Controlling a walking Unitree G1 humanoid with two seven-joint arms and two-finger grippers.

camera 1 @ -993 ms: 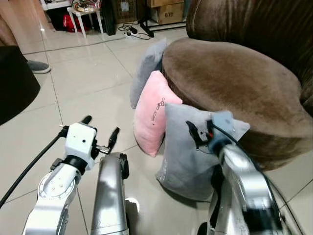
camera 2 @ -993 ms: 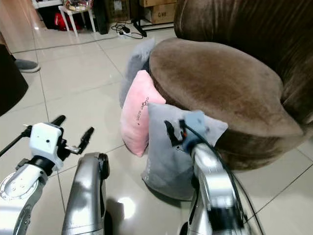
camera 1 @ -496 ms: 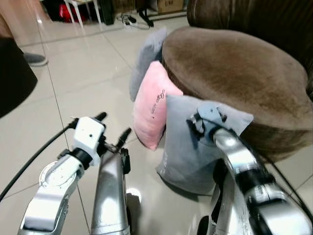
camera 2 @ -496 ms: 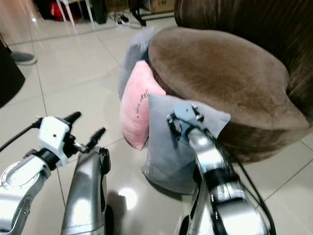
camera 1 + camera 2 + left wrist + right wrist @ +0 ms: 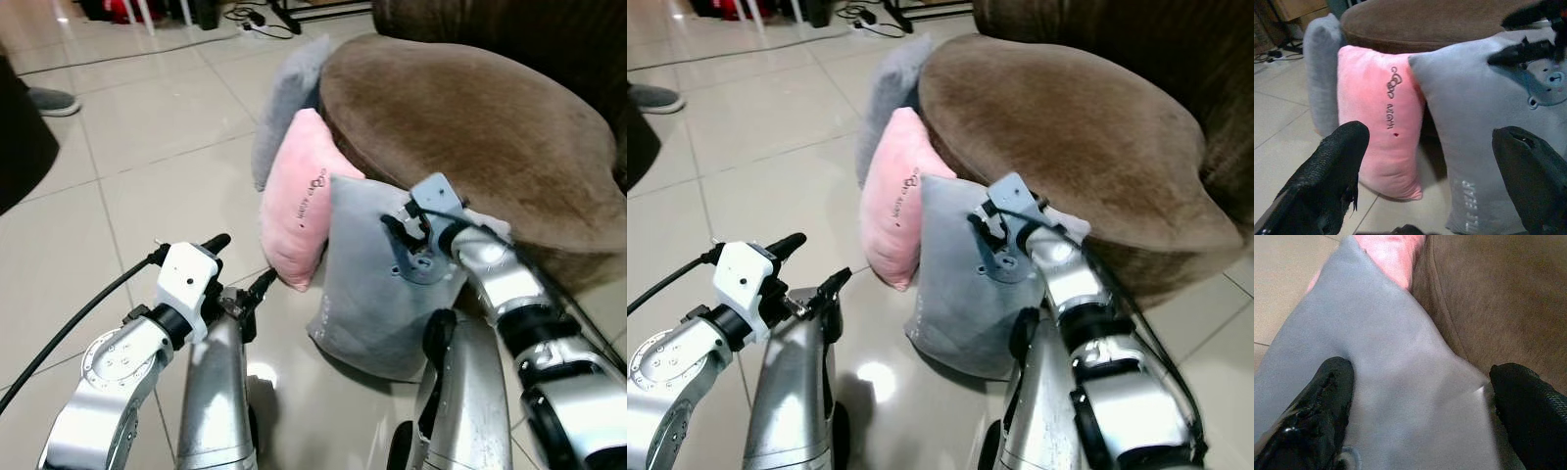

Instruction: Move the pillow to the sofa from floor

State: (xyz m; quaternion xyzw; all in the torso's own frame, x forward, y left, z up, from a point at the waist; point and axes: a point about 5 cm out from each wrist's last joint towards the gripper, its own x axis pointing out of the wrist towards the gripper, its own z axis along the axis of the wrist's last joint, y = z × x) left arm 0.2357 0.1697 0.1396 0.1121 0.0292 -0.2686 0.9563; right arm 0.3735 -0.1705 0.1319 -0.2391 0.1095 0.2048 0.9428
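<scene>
Straddling the grey pillow [image 5: 367, 294] top, right claw [image 5: 1420, 396] spread, sofa [image 5: 470, 127] behind

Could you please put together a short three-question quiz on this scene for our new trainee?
1. True or false: the pink pillow lies on the sofa seat.
2. Which gripper straddles the top edge of the near grey pillow? A) left gripper B) right gripper
3. Fill in: the pillows lean against the ____.

Key: 1 false, it stands on the floor; 2 B, fingers open; 3 sofa.
</scene>
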